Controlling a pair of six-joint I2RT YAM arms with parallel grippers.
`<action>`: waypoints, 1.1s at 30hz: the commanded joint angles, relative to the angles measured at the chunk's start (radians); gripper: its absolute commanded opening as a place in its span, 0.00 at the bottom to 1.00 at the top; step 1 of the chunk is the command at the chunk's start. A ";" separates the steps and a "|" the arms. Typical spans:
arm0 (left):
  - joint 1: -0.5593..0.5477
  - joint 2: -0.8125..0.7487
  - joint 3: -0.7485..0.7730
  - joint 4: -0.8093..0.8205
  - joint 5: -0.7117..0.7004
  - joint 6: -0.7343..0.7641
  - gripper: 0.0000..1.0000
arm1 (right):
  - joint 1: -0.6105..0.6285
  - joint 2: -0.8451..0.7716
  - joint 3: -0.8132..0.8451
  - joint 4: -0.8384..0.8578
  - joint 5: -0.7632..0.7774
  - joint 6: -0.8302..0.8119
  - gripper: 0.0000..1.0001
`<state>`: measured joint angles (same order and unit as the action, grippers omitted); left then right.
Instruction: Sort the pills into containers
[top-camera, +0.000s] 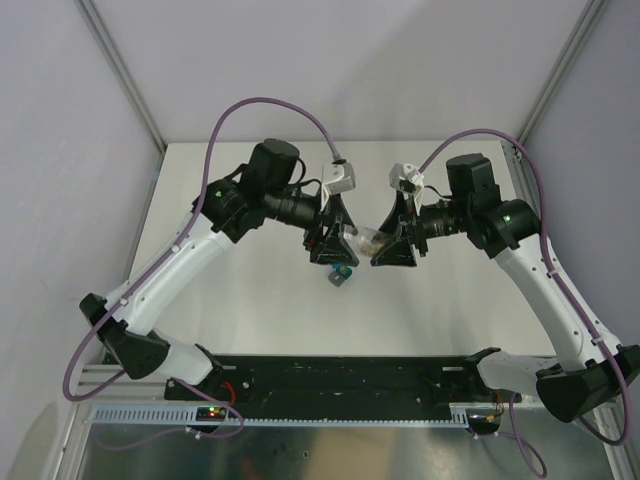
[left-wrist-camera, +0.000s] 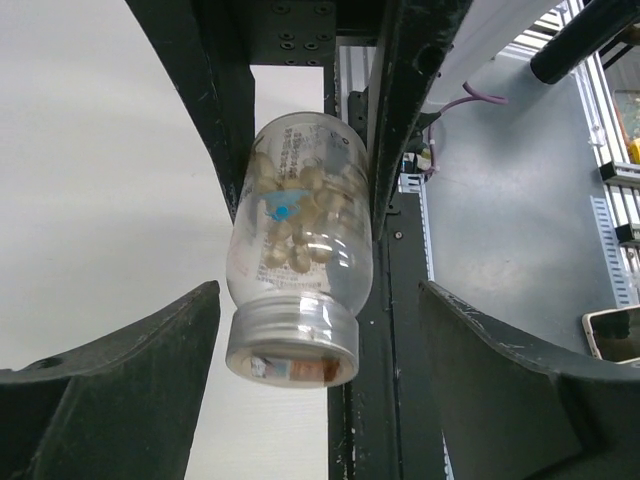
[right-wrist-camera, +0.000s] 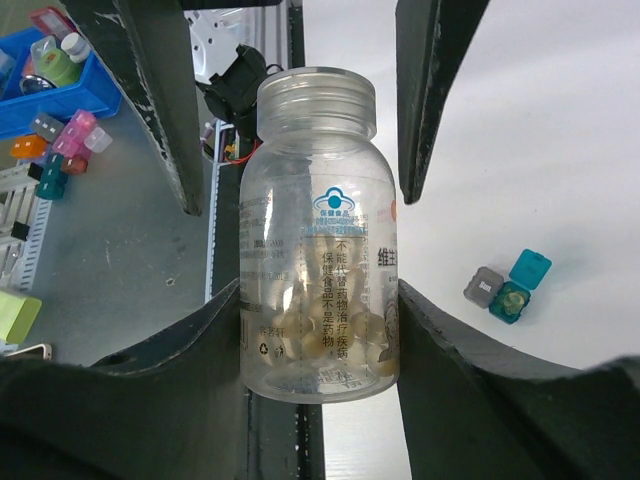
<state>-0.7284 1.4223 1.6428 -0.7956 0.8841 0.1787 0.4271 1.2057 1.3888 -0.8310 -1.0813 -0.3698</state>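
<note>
A clear plastic bottle (top-camera: 365, 240) with pale yellow pills in its bottom is held in the air between the two arms. My right gripper (right-wrist-camera: 318, 300) is shut on the lower body of the bottle (right-wrist-camera: 318, 250), whose threaded neck points away from it. My left gripper (left-wrist-camera: 318, 300) is open, its fingers wide on either side of the neck of the bottle (left-wrist-camera: 295, 340), not touching it. The teal-blue box (top-camera: 341, 274) stands on the table below, its teal lid open in the right wrist view (right-wrist-camera: 515, 288), with something pale green inside. The amber vial is out of view.
A blue bin (right-wrist-camera: 60, 90) with several small coloured boxes stands off the table beyond the arm bases. The black base rail (top-camera: 330, 375) runs along the near edge. White walls close the table's back and sides.
</note>
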 joint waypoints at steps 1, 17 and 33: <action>-0.008 0.022 0.060 0.020 0.027 -0.035 0.81 | -0.004 -0.019 0.006 0.037 -0.023 0.007 0.00; -0.025 0.063 0.105 0.035 0.047 -0.063 0.61 | -0.005 -0.018 0.003 0.040 -0.025 0.008 0.00; -0.018 0.035 0.048 0.035 0.020 -0.042 0.00 | -0.011 -0.043 -0.013 0.011 0.041 -0.010 0.71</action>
<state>-0.7452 1.4933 1.7042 -0.7807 0.8955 0.1310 0.4213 1.1896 1.3773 -0.8394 -1.0767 -0.3683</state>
